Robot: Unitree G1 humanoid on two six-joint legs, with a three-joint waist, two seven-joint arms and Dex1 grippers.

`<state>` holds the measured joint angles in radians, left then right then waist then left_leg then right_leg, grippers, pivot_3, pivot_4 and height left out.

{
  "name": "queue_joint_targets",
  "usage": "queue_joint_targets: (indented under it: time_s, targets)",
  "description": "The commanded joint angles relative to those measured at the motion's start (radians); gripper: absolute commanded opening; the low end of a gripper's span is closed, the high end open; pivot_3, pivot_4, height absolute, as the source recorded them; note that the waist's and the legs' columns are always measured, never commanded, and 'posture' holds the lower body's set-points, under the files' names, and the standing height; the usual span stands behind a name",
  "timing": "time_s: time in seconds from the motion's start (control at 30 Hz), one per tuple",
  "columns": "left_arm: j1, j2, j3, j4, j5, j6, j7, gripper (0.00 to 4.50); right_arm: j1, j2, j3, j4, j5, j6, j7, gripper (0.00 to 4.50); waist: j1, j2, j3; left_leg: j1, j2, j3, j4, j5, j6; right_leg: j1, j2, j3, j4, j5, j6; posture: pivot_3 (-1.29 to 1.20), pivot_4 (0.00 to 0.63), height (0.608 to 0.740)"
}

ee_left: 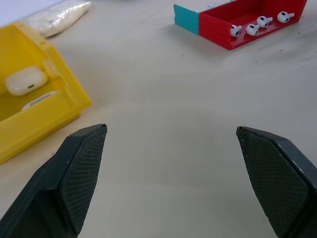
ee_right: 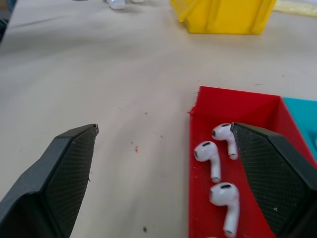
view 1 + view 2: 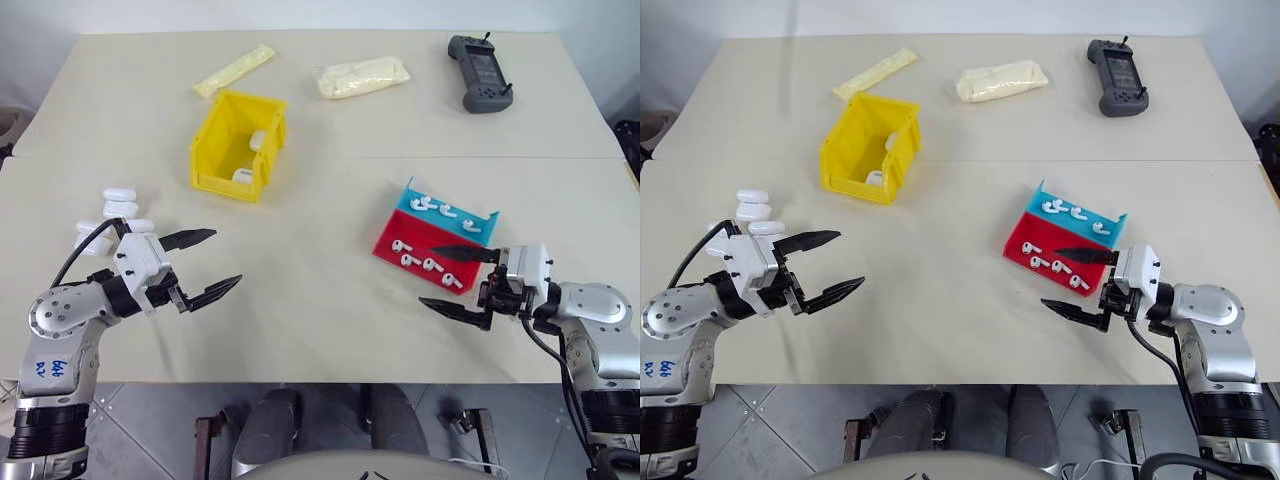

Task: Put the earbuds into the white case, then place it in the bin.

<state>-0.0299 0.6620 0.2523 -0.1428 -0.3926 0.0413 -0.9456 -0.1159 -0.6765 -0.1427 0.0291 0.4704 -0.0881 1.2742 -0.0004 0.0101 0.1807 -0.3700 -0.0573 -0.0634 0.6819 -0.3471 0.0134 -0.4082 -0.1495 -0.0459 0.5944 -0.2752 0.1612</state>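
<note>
Left gripper (image 3: 203, 265): near edge of the counter (image 3: 320, 200), on the left; fingers spread wide apart, nothing between them, hovering above the bare surface.
Right gripper (image 3: 461, 281): near edge on the right, at the near corner of the tray; fingers wide apart, empty; in the right wrist view one fingertip (image 2: 257, 148) overlaps the tray's red part.
Spare cases (image 3: 119, 196): a cluster of small white cases on the counter just behind the left gripper, partly hidden by it; count unclear.
Tray (image 3: 392, 247): flat, red front part and teal back part, right of centre, just beyond the right gripper.
Earbuds (image 3: 428, 265): loose in the tray; several in the red part, several in the teal part; none in a case.
Bin (image 3: 215, 146): yellow, left of centre, well beyond both grippers.
White case (image 1: 26, 80): lying inside the bin, lid closed; a second white case (image 1: 40, 100) lies beside it.
Grey controller (image 3: 480, 72): far right of the counter.
Bags: two pale plastic bags at the far edge, a long narrow one (image 3: 234, 70) and a fuller one (image 3: 363, 76), beyond the bin.
</note>
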Motion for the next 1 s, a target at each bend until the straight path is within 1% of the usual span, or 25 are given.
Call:
queue_joint_targets:
  time_s: [0.03, 0.1, 0.2, 0.3, 0.43, 0.5, 0.63, 0.77, 0.87, 1.0]
  targets:
    - [0.015, -0.004, 0.024, -0.012, 0.002, -0.007, 0.036, 4.45, -0.013, 0.015, 0.016, -0.037, 0.005, -0.016, 0.001, 4.5, -0.001, 0.0, 0.0, 0.0, 0.0, 0.0, 0.0, 0.0, 0.0, 0.0, 0.0, 0.0, 0.0, 0.0, 0.0, 0.0, 0.15, 0.74]
    - [0.047, -0.012, 0.066, -0.024, -0.022, 0.026, 0.073, 4.45, -0.026, 0.033, 0.043, -0.063, 0.013, 0.0, -0.005, 4.5, -0.003, 0.0, 0.0, 0.0, 0.001, 0.0, 0.0, 0.0, 0.0, 0.0, 0.0, 0.0, 0.0, 0.0, 0.0, 0.0, 0.15, 0.74]
    - [0.138, -0.045, 0.149, -0.068, -0.043, 0.046, 0.148, 4.45, -0.071, 0.072, 0.078, -0.097, 0.026, 0.024, -0.025, 4.5, -0.008, 0.0, 0.0, 0.0, 0.001, 0.001, 0.0, 0.0, -0.001, -0.001, 0.0, 0.001, 0.0, 0.0, 0.0, 0.0, 0.15, 0.74]
    - [0.261, -0.109, 0.254, -0.124, -0.05, 0.07, 0.256, 4.45, -0.11, 0.124, 0.111, -0.144, 0.037, 0.043, -0.055, 4.5, -0.003, 0.0, 0.0, 0.0, 0.002, 0.001, 0.0, -0.001, -0.001, -0.002, 0.001, 0.002, 0.0, 0.0, 0.0, 0.0, 0.15, 0.74]
    - [0.433, -0.232, 0.404, -0.166, -0.041, 0.088, 0.422, 4.45, -0.139, 0.195, 0.158, -0.19, 0.03, 0.04, -0.092, 4.5, 0.002, -0.001, 0.0, 0.0, 0.001, 0.001, 0.0, -0.001, -0.001, -0.001, 0.0, 0.002, -0.001, 0.0, 0.0, 0.0, 0.15, 0.74]
    - [0.481, -0.27, 0.438, -0.168, -0.036, 0.106, 0.475, 4.45, -0.145, 0.209, 0.168, -0.2, 0.023, 0.028, -0.097, 4.5, 0.008, -0.002, -0.001, 0.0, 0.001, 0.0, 0.0, -0.002, -0.001, -0.001, 0.0, 0.002, -0.001, 0.0, 0.0, 0.0, 0.15, 0.74]
    - [0.521, -0.292, 0.45, -0.149, -0.046, 0.084, 0.477, 4.45, -0.143, 0.221, 0.175, -0.246, 0.033, 0.046, -0.131, 4.5, 0.026, -0.002, -0.001, 0.0, 0.0, 0.0, 0.0, -0.002, 0.0, 0.0, 0.0, 0.002, -0.002, 0.0, 0.0, 0.0, 0.15, 0.74]
    - [0.524, -0.291, 0.452, -0.17, -0.073, 0.119, 0.492, 4.45, -0.136, 0.213, 0.172, -0.274, 0.033, 0.059, -0.151, 4.5, 0.023, -0.005, -0.003, 0.0, 0.0, 0.0, 0.0, -0.003, 0.0, -0.001, 0.0, 0.002, -0.002, 0.0, 0.0, 0.0, 0.15, 0.74]
    - [0.506, -0.262, 0.439, -0.235, -0.136, 0.222, 0.51, 4.45, -0.118, 0.191, 0.163, -0.288, 0.039, 0.081, -0.153, 4.5, 0.021, -0.005, -0.003, 0.0, 0.001, 0.0, 0.0, -0.003, -0.001, -0.001, 0.0, 0.002, -0.001, 0.0, -0.001, 0.0, 0.15, 0.74]
    - [0.405, -0.115, 0.395, -0.314, -0.102, 0.443, 0.601, 4.45, -0.088, 0.135, 0.153, -0.321, 0.087, 0.158, -0.128, 4.5, 0.027, -0.005, -0.003, 0.0, 0.001, -0.001, 0.0, -0.003, -0.001, -0.001, 0.0, 0.002, -0.001, -0.001, -0.002, 0.0, 0.15, 0.74]
